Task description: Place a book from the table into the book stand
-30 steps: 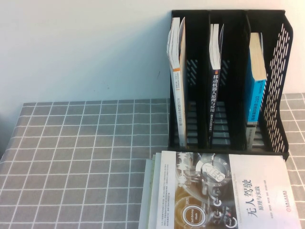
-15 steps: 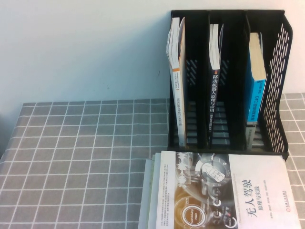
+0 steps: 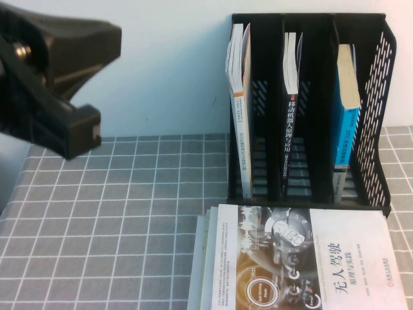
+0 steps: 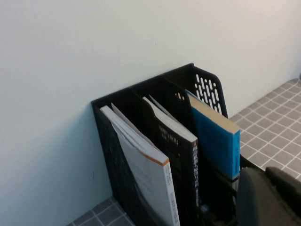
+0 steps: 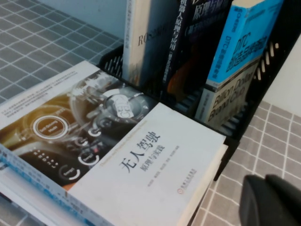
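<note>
Book standing in the stand already, job looking done
The book (image 3: 345, 123) is sitting upright in the book stand (image 3: 385, 77)'s right compartment; the left gripper (image 3: 48, 77), pressed together and empty, is hanging far left, while the right gripper (image 5: 273, 202), whose state I cannot tell, is hovering near the stand

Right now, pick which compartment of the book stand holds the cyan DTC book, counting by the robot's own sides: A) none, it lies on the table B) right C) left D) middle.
B: the cyan book stands upright in the book stand's right compartment.

I saw matt black plastic book stand (image 3: 381, 116), glossy paper book (image 5: 237, 61) inside it, matt cloth table (image 3: 116, 213) beneath.
</note>
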`<state>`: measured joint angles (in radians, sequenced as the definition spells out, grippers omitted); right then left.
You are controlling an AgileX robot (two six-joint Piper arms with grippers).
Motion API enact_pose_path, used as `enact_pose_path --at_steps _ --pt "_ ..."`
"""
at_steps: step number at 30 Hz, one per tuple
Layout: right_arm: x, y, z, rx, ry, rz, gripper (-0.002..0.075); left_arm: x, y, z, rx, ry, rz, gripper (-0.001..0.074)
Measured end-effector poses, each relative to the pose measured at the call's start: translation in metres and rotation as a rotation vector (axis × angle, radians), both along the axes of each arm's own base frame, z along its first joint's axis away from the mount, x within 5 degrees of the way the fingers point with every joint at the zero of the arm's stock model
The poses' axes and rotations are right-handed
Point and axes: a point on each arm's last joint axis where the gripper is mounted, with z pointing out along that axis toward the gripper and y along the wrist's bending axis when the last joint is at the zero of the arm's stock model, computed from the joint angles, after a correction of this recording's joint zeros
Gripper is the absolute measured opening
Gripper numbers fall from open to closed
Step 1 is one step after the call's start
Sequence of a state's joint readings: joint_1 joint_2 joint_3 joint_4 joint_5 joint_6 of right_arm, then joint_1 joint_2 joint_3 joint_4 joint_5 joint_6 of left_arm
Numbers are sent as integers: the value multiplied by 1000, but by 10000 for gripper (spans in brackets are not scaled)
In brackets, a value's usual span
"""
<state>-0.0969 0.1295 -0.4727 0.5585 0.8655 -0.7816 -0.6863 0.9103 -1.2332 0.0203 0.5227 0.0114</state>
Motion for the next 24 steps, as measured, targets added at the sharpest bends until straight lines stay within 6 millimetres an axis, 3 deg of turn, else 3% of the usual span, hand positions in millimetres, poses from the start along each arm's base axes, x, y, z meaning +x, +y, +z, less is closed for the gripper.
enact_pose_path --at_steps 5,24 --pt "-9 2 -20 5 -46 27 -3 1 -1 -8 15 18 0 1" --pt "-16 4 -18 15 -104 70 -3 0 1 -8 13 21 2 0"
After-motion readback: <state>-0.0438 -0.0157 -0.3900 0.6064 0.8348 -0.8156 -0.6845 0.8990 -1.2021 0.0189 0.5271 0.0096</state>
